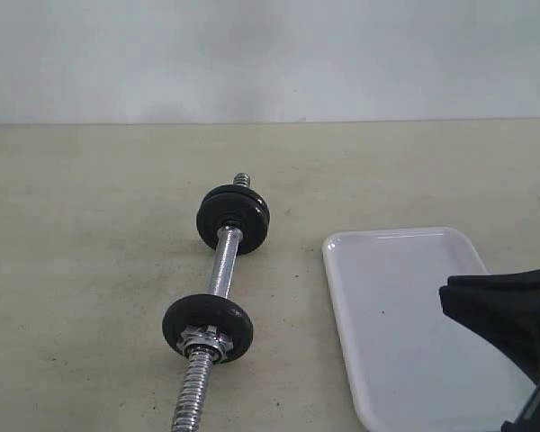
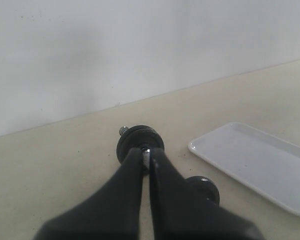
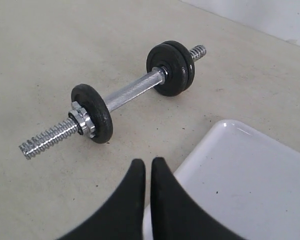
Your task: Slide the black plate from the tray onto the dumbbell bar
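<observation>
The dumbbell bar (image 1: pixel 221 265) lies on the table, left of the white tray (image 1: pixel 405 333). Two black plates (image 1: pixel 233 219) sit side by side at its far end. One black plate (image 1: pixel 207 328) sits nearer, with a chrome nut (image 1: pixel 205 340) against it. The tray's visible surface is bare. Which plate came from it I cannot tell. My right gripper (image 1: pixel 445 297) hangs over the tray's near right part, shut and holding nothing (image 3: pixel 148 162). My left gripper (image 2: pixel 146 155) is shut with nothing held, pointing along the bar (image 2: pixel 146 159); it is outside the exterior view.
The beige table (image 1: pixel 90 270) ends at a pale wall (image 1: pixel 270 54) behind. The bar's threaded near end (image 1: pixel 191 396) sticks out past the nut toward the front edge. The tray (image 3: pixel 250 190) lies well below my right fingers.
</observation>
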